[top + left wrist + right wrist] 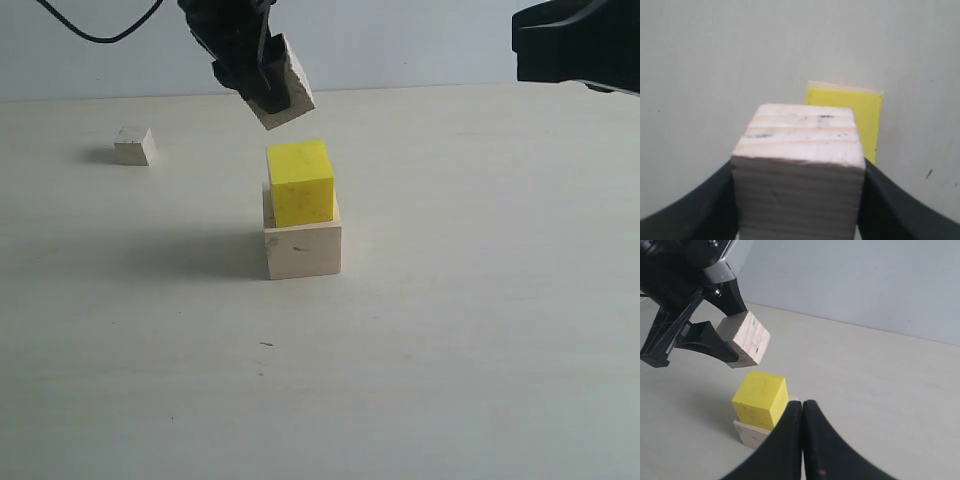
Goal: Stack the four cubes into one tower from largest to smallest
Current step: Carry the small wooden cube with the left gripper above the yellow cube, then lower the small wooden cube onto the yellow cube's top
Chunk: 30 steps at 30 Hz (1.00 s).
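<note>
The large pale wood cube [302, 250] rests on the table with the bright yellow cube [300, 182] on top of it. My left gripper [262, 85] is shut on the grainy grey-tan wood cube [284, 83], holding it tilted in the air just above and slightly left of the yellow cube. In the left wrist view the held cube [799, 170] fills the space between the black fingers [890, 200], with the yellow cube [852, 117] beyond it. The tiny pale wood cube [133, 146] lies far left on the table. My right gripper [802, 412] is shut and empty, high at the right.
The pale table [470, 330] stretches around the stack. A black cable [95, 35] hangs at the top left before the light wall. The right arm's dark body [575, 45] sits in the upper right corner.
</note>
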### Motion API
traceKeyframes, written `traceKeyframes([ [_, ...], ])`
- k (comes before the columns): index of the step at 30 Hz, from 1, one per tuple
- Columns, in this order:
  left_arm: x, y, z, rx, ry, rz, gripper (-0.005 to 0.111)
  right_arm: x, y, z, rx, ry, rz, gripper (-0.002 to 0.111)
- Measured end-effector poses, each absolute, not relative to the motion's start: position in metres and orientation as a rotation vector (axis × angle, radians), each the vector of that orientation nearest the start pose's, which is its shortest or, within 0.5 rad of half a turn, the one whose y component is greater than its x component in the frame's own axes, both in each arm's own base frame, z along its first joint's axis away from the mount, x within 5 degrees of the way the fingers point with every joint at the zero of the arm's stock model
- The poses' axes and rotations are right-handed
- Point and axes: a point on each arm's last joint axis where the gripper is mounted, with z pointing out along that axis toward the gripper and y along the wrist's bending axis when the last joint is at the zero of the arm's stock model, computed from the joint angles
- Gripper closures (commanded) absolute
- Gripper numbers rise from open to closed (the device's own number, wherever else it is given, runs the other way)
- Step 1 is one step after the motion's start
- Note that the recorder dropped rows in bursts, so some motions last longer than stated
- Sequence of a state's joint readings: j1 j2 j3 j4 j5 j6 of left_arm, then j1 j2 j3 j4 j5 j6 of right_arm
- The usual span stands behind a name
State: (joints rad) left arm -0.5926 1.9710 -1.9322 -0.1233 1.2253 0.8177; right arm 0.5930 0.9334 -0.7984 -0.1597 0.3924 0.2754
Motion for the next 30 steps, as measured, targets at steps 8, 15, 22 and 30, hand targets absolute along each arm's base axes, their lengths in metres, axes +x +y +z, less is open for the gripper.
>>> traceKeyframes([
  [8,0.348,-0.252,0.319,1.745,2.106,-0.117,0.107,0.166,0.105,0.344,-0.428,1.983,0.401,0.108],
  [15,0.347,-0.256,0.316,1.726,2.132,-0.135,0.107,0.166,0.105,0.344,-0.428,1.983,0.401,0.108],
  [22,0.346,-0.268,0.301,1.751,2.157,-0.153,0.107,0.166,0.105,0.344,-0.428,1.983,0.401,0.108],
  [30,0.347,-0.27,0.297,1.75,2.173,-0.13,0.107,0.166,0.105,0.344,-0.428,1.983,0.401,0.108],
])
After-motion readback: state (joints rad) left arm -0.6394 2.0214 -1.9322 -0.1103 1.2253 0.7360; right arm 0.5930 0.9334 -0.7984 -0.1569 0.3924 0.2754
